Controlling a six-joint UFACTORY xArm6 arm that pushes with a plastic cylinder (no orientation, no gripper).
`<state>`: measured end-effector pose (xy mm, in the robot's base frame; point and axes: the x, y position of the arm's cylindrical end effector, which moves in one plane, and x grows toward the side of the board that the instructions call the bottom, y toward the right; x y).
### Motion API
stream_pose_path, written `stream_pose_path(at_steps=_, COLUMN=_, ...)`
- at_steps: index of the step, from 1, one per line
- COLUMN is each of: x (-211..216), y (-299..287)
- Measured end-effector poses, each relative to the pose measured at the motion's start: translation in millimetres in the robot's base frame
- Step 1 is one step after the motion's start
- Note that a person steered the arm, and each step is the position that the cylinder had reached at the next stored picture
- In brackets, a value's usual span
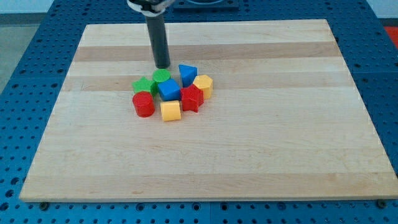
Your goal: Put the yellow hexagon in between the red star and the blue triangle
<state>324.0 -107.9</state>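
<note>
Yellow hexagon (203, 84) touching red star (191, 98) and blue triangle (187, 73), my tip (162, 65) (fingerless rod) low, just behind cluster.

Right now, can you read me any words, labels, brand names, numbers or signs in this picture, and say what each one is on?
None: no readable text on the pale wooden board, the coloured plastic blocks such as the yellow hexagon, the dark rod ending in my tip, or the blue perforated table.
</note>
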Motion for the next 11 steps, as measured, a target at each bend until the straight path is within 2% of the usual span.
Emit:
stream_pose_path(at_steps=2, x=-7.4, y=-9.4)
stream_pose_path(at_steps=3, x=-45.8, y=14.8)
stream_pose_path(at_steps=4, x=-61.0, y=91.6)
stream_pose_path(at_steps=5, x=-34.6, y=113.7)
stream_pose_path(at_steps=6, x=-2.6, y=171.3)
stream_pose_path(at_steps=7, x=49.8, y=152.9)
stream_pose_path(at_steps=8, x=78.2, y=133.4)
stream_pose_path(at_steps=9, x=78.5, y=83.9)
stream_pose_path(at_steps=10, x=78.5, y=117.8)
stream_pose_path(at_steps=11, x=77.1, y=107.8)
